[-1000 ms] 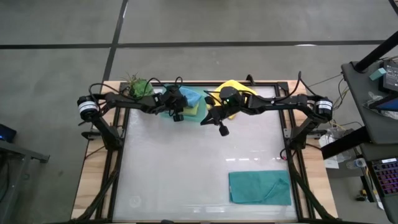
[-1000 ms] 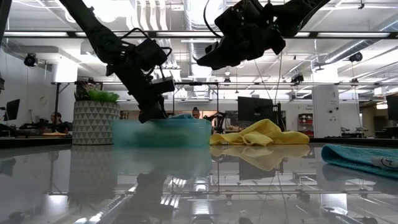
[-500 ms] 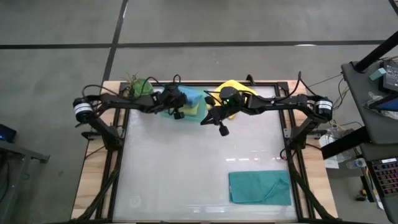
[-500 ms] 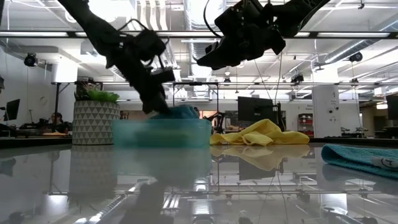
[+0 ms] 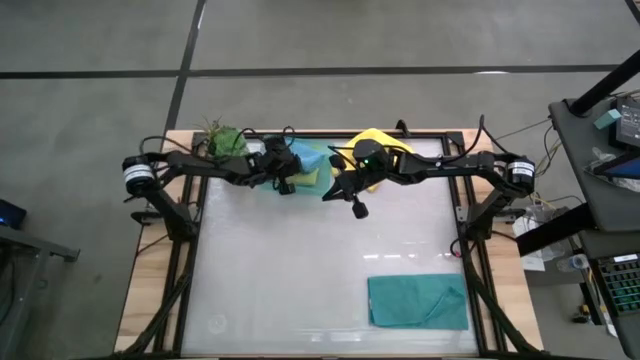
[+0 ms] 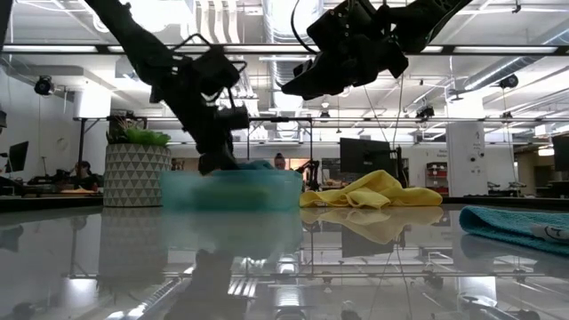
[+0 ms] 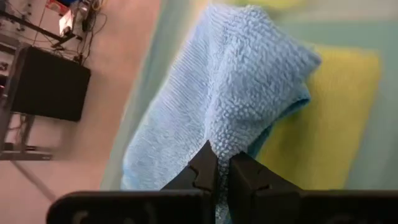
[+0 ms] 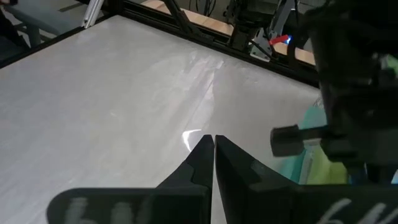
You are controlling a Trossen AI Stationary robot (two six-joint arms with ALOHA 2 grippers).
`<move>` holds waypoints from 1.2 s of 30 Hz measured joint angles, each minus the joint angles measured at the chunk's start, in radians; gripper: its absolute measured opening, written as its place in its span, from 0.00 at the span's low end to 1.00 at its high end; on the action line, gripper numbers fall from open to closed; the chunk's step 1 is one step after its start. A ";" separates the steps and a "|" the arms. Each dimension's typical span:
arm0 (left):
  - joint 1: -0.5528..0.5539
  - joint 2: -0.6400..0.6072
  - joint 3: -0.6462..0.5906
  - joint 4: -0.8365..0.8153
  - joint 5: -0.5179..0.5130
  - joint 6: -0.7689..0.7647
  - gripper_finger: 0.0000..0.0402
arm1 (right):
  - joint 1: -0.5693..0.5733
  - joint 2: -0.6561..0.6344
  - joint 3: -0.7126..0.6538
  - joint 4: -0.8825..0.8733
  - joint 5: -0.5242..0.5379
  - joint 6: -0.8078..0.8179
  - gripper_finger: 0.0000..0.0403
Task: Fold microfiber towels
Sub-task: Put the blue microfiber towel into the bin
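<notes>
A light blue towel point(image 7: 236, 81) lies bunched in the mint-green tray point(image 6: 267, 191) at the table's far edge, resting on a lime-yellow towel point(image 7: 336, 118). My left gripper point(image 7: 217, 163) reaches into the tray point(image 5: 322, 184) from the left and is shut on that light blue towel point(image 5: 308, 155). My right gripper point(image 5: 355, 207) hangs shut and empty above the table's middle, right of the tray. A yellow towel point(image 5: 378, 138) lies crumpled at the far edge behind the right arm. A teal towel point(image 5: 418, 300) lies flat at the near right. My left gripper pinches a raised fold of the light blue towel point(image 7: 219, 134) between its two fingertips, near the towel's middle. The fingers slant down from the table's left side. The towel still lies in the tray on the lime-yellow towel, slack, rising to a ridge at the pinch.
A small potted plant point(image 5: 222, 138) in a patterned pot point(image 6: 136, 175) stands left of the tray at the far edge. The white tabletop point(image 5: 290, 270) spreads out between the tray and the near edge. Black frame rails run along both sides of the table.
My left gripper has swung a little over the tray and back, its wrist turning. The light blue towel's top bulged above the tray's rim half a second ago and now sits lower.
</notes>
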 joint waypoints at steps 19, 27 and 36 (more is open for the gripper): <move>-0.007 -0.055 0.010 -0.073 0.095 -0.009 0.45 | 0.000 0.000 -0.001 0.009 0.128 0.089 0.02; 0.014 -0.246 0.002 -0.200 0.104 0.054 0.49 | -0.021 0.045 0.000 0.068 0.441 0.245 0.02; 0.106 -0.271 -0.068 -0.221 0.216 0.131 0.49 | -0.043 0.223 0.183 0.028 0.409 0.338 0.09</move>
